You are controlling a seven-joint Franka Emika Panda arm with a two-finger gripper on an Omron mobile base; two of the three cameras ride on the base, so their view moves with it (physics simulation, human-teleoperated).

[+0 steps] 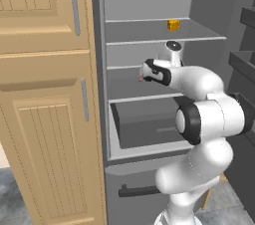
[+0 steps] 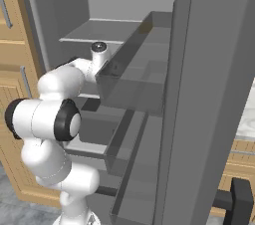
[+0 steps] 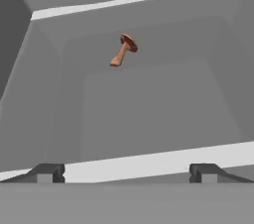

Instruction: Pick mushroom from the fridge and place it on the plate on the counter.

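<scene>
The gripper (image 3: pixel 124 173) is seen from the hand view with its two dark fingertips (image 3: pixel 47 172) spread wide apart, and nothing is held between them. Just ahead of the fingertips a pale shelf edge (image 3: pixel 149 161) runs across, and beyond it the grey floor of a fridge compartment stretches away. Well ahead of the gripper, near the back of that compartment and slightly left of the midline between the fingertips, the mushroom (image 3: pixel 123 49) is seen: a small brown cap with a reddish tinge on a paler stalk, tilted with the cap up and to the right. It is well apart from the fingertips.

In the left base view the hand (image 1: pixel 155 72) is reached into the open fridge (image 1: pixel 149 0) at the level of the middle shelf, pointing left. A tiny reddish spot is visible just beyond its left end, too small to identify. Above the hand, on the upper shelf, a small yellow-orange block (image 1: pixel 173 25) is placed. Below the hand a dark grey drawer (image 1: pixel 144 124) is set. To the left of the fridge, tan wooden cabinets (image 1: pixel 45 94) are stood. In the right base view the open fridge door (image 2: pixel 209 94) with its bins is seen right of the arm.
</scene>
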